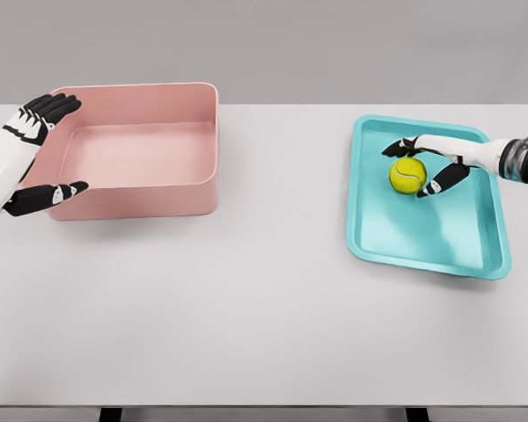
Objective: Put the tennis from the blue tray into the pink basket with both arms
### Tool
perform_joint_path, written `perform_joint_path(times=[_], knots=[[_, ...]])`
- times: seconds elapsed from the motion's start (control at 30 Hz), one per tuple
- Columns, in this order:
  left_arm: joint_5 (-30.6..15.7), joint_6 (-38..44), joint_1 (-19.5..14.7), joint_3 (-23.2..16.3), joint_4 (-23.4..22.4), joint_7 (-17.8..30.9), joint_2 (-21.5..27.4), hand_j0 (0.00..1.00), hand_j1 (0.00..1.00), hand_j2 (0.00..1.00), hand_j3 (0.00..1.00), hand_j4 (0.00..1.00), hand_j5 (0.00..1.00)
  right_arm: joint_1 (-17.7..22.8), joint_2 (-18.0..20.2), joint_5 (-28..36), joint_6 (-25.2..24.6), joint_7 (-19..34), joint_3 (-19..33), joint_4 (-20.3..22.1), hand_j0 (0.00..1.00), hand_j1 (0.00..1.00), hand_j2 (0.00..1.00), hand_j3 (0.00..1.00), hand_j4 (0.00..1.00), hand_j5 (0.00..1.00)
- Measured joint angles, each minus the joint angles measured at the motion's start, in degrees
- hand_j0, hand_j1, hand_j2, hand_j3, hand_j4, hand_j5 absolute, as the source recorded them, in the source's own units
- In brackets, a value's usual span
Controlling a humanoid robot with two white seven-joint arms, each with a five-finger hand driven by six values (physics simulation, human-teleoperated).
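A yellow tennis ball [407, 175] rests in the upper part of the blue tray [422, 242] at the right of the table. My right hand [413, 169] reaches in from the right edge and straddles the ball. Its fingers [400, 147] stretch along the ball's far side and its thumb lies at the ball's near right; they look extended, not curled. The pink basket [141, 198] stands at the far left, with nothing inside. My left hand [66, 147] is open at the basket's left wall, with its fingers [46, 108] by the far corner and its thumb by the near corner.
The white table [246, 316] spans the view, with its front edge near the bottom of the picture. A wide stretch of table separates the basket from the tray. A grey wall stands behind.
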State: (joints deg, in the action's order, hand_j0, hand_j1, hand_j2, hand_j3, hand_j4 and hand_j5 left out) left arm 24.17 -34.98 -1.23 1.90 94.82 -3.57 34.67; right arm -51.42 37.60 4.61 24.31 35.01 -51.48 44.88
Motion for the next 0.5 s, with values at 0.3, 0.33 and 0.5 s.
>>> perform_joint_path(times=[0.3,0.33,0.5], knots=[[-0.01,0.00,0.00,0.11,0.00,0.00,0.00,1.00,1.00,1.00,1.00,1.00,1.00,0.09,-0.31,-0.06,0.46,0.00,-1.72,0.50,0.79,0.79,0.79,0.79,0.79,0.79],[-0.01,0.00,0.00,0.11,0.00,0.00,0.00,1.00,1.00,1.00,1.00,1.00,1.00,0.00,-0.33,-0.07,0.46,0.00,-1.79,0.53,0.74,0.74,0.74,0.74,0.74,0.74],[-0.01,0.00,0.00,0.16,0.00,0.00,0.01,1.00,1.00,1.00,1.00,1.00,1.00,-0.09,-0.25,0.16,0.44,-0.01,-1.81,0.73,0.54,0.54,0.54,0.54,0.54,0.54]])
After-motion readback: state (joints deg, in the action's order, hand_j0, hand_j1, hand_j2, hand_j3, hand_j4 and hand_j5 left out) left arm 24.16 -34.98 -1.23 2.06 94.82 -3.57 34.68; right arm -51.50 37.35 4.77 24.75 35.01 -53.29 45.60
